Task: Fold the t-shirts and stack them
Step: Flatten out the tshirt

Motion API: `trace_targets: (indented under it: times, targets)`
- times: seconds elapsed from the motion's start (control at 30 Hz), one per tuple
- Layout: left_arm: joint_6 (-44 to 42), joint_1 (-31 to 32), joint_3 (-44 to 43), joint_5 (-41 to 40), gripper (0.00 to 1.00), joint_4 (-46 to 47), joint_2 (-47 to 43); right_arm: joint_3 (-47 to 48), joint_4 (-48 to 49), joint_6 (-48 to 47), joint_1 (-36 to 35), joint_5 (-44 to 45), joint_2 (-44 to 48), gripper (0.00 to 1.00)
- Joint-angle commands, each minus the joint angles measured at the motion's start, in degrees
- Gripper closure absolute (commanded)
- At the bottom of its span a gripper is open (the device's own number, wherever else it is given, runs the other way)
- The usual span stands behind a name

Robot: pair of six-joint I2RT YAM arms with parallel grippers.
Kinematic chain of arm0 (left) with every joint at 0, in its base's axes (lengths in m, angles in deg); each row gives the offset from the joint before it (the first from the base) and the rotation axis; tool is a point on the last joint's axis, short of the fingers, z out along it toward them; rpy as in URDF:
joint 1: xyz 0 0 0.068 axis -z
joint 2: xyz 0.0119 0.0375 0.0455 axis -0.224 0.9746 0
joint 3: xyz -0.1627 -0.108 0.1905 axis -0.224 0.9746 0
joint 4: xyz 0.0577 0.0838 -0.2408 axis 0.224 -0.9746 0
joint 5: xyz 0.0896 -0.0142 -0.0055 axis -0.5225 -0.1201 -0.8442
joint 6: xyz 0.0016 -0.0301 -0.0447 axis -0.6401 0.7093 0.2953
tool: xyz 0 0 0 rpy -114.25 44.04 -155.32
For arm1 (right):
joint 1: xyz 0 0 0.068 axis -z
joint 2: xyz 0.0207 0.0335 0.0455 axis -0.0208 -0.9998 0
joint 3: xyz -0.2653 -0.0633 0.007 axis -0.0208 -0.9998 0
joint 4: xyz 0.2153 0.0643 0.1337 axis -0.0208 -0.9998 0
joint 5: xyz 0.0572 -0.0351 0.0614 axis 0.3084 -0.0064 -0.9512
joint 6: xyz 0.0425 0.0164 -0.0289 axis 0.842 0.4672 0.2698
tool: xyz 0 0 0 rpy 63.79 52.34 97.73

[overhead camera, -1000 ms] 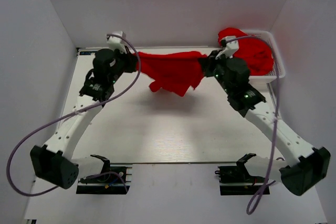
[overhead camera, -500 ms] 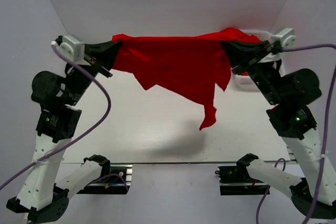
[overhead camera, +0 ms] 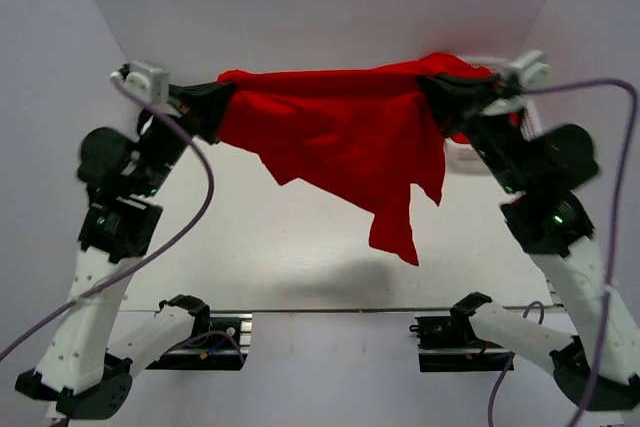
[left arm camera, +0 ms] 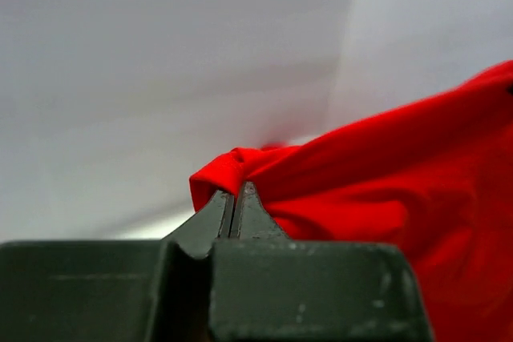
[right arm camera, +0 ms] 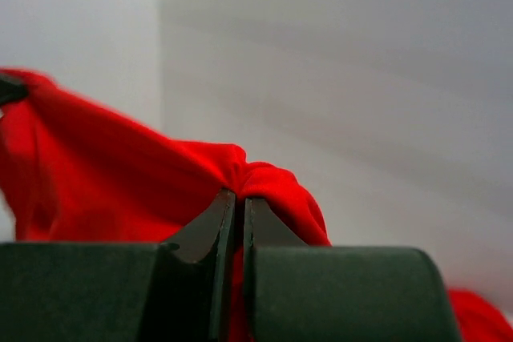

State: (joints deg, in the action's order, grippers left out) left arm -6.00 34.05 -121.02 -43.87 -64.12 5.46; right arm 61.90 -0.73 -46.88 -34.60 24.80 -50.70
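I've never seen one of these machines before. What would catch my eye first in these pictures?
A bright red t-shirt hangs in the air above the white table, stretched like washing on a line, one tail dangling lower toward the right. Each top corner is pinched in a shut hand: the left hand at the left, the right hand at the right. A white lattice basket peeks out behind the right arm.
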Motion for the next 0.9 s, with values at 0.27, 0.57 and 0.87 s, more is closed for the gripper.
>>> trace_targets:
  times: [0.27, 0.57, 0.87]
  targets:
    - [15.8, -3.4, 14.2, -31.3, 1.00, -5.9, 34.0, -2.2, 3.8, 9.1, 4.6, 24.8, -43.9, 1.00]
    - [14.7, -6.4, -14.1, -30.1, 0.00, -20.5, 60.6, 21.4, -9.6, 10.2, 7.0, 19.4, -63.7, 0.10]
    - [14.7, -8.7, -1.6, -29.0, 0.00, -18.2, 47.7, 4.3, -11.0, 15.7, 7.8, 14.9, -47.9, 0.10]
